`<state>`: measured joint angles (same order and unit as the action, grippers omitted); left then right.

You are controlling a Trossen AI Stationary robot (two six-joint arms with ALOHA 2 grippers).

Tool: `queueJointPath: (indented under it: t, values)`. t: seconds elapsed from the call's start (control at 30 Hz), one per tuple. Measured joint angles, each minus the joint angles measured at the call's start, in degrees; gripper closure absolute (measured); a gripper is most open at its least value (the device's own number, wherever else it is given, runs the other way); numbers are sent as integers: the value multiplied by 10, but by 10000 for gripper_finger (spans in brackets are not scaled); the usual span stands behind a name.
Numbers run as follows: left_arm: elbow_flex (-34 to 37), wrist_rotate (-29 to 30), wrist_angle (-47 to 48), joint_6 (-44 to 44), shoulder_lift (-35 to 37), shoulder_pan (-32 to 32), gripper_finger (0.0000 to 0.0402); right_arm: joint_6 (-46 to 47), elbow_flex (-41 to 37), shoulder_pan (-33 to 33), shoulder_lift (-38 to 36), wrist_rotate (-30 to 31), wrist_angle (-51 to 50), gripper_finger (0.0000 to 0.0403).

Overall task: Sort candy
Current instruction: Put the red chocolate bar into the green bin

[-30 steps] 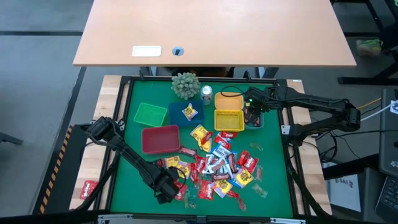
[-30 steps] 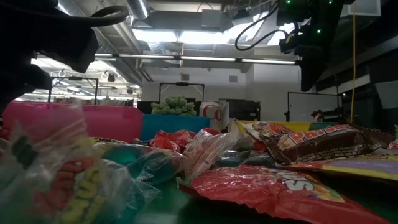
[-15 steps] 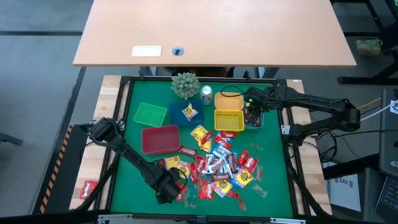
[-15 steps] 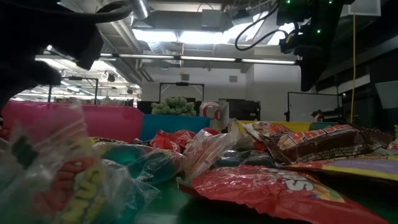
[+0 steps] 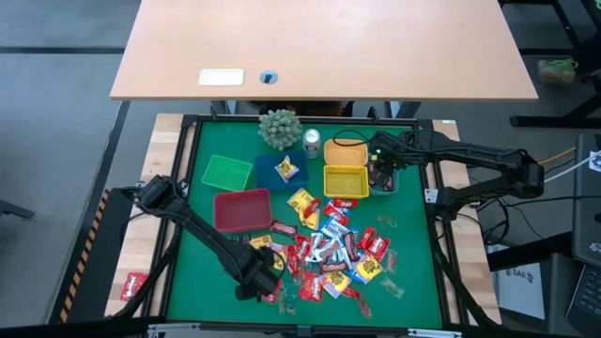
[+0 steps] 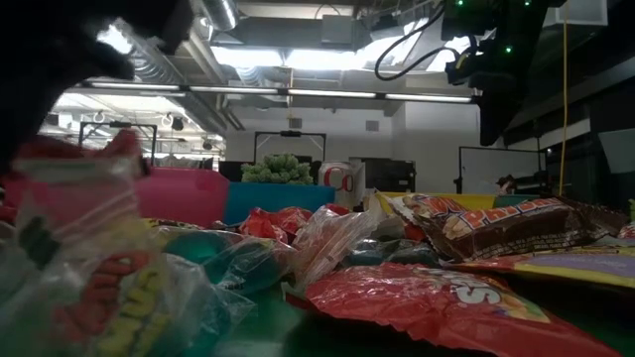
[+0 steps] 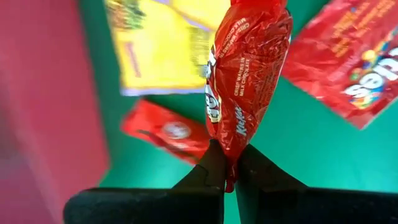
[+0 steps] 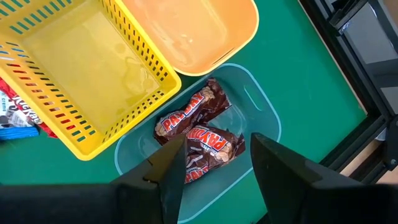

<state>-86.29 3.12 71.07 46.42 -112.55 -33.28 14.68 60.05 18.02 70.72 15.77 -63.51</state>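
Green mat [image 5: 207,272]: left gripper [image 7: 230,177] pinching red candy [image 7: 245,74]; right gripper [image 8: 214,163] open

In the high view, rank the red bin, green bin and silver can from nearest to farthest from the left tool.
The left tool sits at the pile's left edge, shut on a red candy.
1. Red bin, just beyond the tool, left of the pile.
2. Green bin, farther back on the left.
3. Silver can, at the far edge beside the plant.
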Motion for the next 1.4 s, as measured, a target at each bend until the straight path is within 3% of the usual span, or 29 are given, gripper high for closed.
queueJointPath:
  t: [0.2, 0.43, 0.7, 0.9, 1.13, 1.4]
  values:
    - [-43, 44, 107, -62, 12, 20, 401, 0, 0, 0, 0, 0, 0, 226]
    - [-14, 98, 176, -61, 135, 57, 401, 0, 0, 0, 0, -4, 0, 226]
    - [119, 179, 167, -17, 344, 141, 401, 0, 0, 0, 0, -4, 0, 226]
    - [240, 192, 102, -18, 463, 223, 401, 0, 0, 0, 0, -4, 0, 226]
    - [344, 237, 41, -35, 513, 294, 394, 0, 0, 0, 0, -18, 27, 226]
    - [413, 248, -1, -36, 514, 334, 377, -2, 0, 0, 0, -146, 45, 226]
